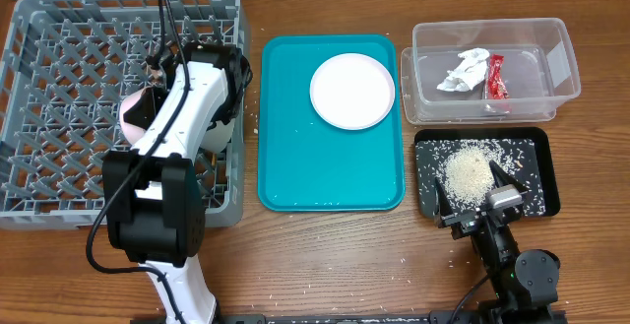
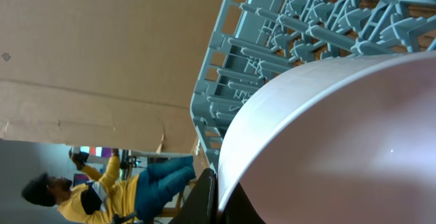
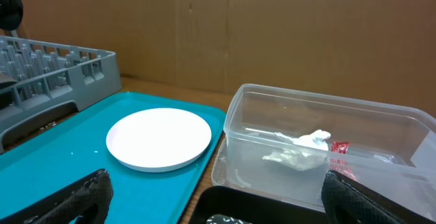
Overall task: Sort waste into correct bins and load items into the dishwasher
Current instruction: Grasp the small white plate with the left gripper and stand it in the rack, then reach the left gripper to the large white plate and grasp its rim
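Note:
My left gripper is shut on the rim of the pink bowl and holds it on edge over the grey dishwasher rack. From overhead the bowl shows only partly under the arm. The white plate lies on the teal tray. The napkin and red wrapper lie in the clear tub. Rice is piled in the black tray. My right gripper is open and empty over the black tray's near edge. The grey-green bowl, cup and chopsticks are out of view.
The right wrist view shows the plate, the clear tub and the rack's corner. Loose rice grains are scattered inside the black tray. A cardboard wall stands behind the table.

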You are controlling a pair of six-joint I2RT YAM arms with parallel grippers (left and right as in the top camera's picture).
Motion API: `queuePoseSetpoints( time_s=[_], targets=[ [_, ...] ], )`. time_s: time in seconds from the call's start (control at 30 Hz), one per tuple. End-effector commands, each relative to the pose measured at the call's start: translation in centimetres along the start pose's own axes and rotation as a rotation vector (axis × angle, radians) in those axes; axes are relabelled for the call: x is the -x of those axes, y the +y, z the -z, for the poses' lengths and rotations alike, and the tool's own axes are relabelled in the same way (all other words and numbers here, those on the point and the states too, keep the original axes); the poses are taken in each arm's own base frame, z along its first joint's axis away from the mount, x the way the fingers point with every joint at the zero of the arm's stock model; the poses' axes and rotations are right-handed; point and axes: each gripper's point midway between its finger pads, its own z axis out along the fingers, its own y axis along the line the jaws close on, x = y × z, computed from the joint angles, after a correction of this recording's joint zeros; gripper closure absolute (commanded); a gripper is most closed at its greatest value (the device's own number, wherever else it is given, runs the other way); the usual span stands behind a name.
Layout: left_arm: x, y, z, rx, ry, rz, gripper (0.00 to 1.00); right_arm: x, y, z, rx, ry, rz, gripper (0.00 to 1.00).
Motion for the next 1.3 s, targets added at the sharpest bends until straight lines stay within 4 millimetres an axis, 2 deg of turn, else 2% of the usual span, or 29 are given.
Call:
queuePoseSetpoints(
  time_s=[0.0,0.17,0.33,0.53,0.7,0.77,0.93,1.03,1.1,1.23,1.27],
  targets=[
    [0.6,0.0,-0.1,0.042,-0.033,-0.025,0.96,-0.1,0.1,0.0,0.004,-0.006,0.005,0.0],
    [1.1,-0.2,-0.3,0.043,-0.046,-0.02,0.96,-0.1,0.1,0.0,0.004,-0.006,0.004,0.0],
    [0.8,-1.3,-0.2,-0.012,-0.019,-0.039,0.96,-0.1,0.1,0.0,0.004,-0.006,0.004,0.0],
    [0.8,-1.9,1.4,-0.025,-0.051,-0.083,0.95,-0.1,0.1,0.0,0.004,-0.006,0.005,0.0],
    [0.7,-2.6,3.9,-0.057,-0.093,-0.122,0.85,-0.1,0.1,0.0,0.004,-0.006,0.005,0.01],
    [0.6,-2.8,4.9,-0.086,-0.094,-0.117,0.75,-0.1,0.1,0.0,0.004,-0.006,0.004,0.0],
    [0.2,-2.5,7.6,-0.163,-0.078,-0.075,0.59,-0.1,0.1,0.0,0.004,-0.006,0.004,0.01],
    [0.0,-3.0,10.6,-0.338,-0.011,0.015,0.55,-0.1,0.1,0.0,0.004,-0.006,0.005,0.0],
    [0.0,-3.8,12.9,-0.483,0.041,0.061,0.47,-0.1,0.1,0.0,0.004,-0.006,0.005,0.0],
    [0.6,-8.1,20.0,-0.921,0.165,0.148,0.19,-0.1,0.1,0.0,0.004,-0.006,0.005,0.0],
    [0.9,-9.5,22.2,-1.049,0.18,0.14,0.19,-0.1,0.1,0.0,0.004,-0.006,0.004,0.0]
  ],
)
